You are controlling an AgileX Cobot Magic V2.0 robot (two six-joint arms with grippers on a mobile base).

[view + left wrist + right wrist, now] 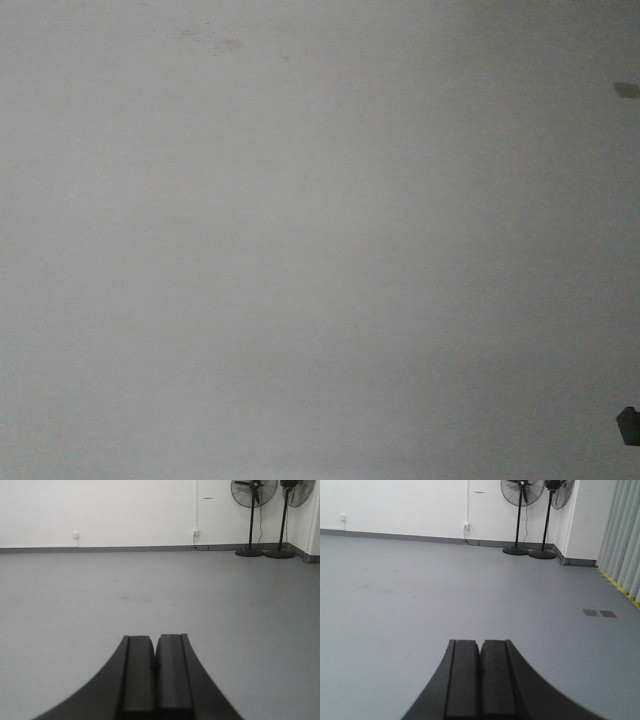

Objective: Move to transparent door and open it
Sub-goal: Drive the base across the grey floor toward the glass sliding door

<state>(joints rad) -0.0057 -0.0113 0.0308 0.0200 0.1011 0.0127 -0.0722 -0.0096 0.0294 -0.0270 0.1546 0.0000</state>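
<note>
Front cam faces a plain grey surface [300, 250], close up. Both wrist cams sit low, looking fwd across the floor [75, 595] — sharing the far white wall [100, 510] w/ two pedestal fans [521, 515].

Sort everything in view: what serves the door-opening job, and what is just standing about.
For the job:
black left gripper, fingers shut, empty
black right gripper, likewise shut and empty
the transparent door shows in no view

Standing about:
two black pedestal fans
white wall socket
pale pleated curtain
dark square floor plates
</note>
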